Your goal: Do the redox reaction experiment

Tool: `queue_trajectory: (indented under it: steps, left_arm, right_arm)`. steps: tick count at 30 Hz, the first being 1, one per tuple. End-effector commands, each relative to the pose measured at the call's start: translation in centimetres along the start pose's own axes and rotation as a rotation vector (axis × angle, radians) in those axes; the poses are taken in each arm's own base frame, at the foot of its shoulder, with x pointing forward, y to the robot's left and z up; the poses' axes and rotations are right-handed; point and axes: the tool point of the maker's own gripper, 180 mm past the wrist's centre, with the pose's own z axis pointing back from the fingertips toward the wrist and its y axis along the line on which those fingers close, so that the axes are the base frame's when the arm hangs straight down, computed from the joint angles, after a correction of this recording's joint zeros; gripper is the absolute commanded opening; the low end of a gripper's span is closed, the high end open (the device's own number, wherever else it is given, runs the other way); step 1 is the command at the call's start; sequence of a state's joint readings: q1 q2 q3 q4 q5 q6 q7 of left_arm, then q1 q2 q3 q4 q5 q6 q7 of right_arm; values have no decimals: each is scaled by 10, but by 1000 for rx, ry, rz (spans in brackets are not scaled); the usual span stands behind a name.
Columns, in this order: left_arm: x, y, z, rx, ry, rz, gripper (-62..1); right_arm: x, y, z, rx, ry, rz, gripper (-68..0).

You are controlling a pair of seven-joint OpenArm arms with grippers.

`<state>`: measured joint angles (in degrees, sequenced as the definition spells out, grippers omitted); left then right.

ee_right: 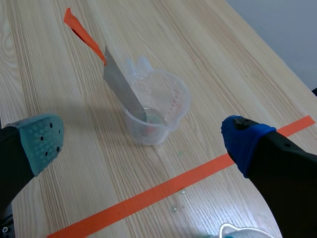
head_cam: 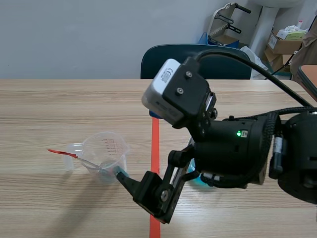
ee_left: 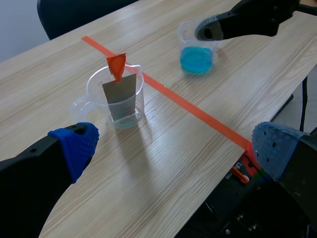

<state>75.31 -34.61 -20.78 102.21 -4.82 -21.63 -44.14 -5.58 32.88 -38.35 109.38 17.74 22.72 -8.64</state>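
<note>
Well, left gripper point(ee_left: 177, 146) and right gripper point(ee_right: 142, 141) gape; flat grey strip point(ee_left: 120, 94) leans in clear plastic cup point(ee_left: 140, 102).

Right hand point(ee_right: 142, 142) open; clear cup point(ee_right: 157, 106) ahead, grey metal strip point(ee_right: 122, 85) with orange tab point(ee_right: 82, 32) leaning inside.

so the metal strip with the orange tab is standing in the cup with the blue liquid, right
Not quite. The metal strip stands in the clear cup, not in the cup with the blue liquid, which sits apart across the orange tape line with nothing in it. The left wrist view shows both cups.
</note>
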Motion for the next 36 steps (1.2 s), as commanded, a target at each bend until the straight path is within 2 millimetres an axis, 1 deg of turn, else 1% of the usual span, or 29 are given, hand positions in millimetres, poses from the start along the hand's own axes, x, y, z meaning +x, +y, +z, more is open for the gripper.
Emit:
queue_trajectory:
  steps: [1, 7, 12, 15, 19, 26, 30, 36]
  left_arm:
    - [8, -2, 0, -4, -39, 4, 14]
    - [3, -1, 6, 2, -41, 6, 14]
    - [-8, 3, 13, 30, -12, 25, 14]
    - [-13, 10, 18, 69, -6, 55, 14]
    - [-20, 13, 22, 83, 12, 65, 14]
    - [-24, 13, 25, 88, 27, 68, 14]
    - [-26, 13, 25, 89, 32, 69, 14]
    - [-25, 14, 25, 89, 28, 69, 14]
  right_arm:
    - [10, -6, -1, -2, -17, 34, 4]
    - [24, 10, -15, 80, -35, 99, 4]
    - [36, 26, -24, 150, -63, 148, 4]
    - [38, 34, -32, 185, -71, 163, 4]
    - [35, 41, -45, 215, -74, 159, 4]
    - [37, 42, -67, 223, -141, 162, 4]
    - [39, 42, -74, 220, -195, 171, 4]
    - [34, 41, -86, 208, -227, 171, 4]
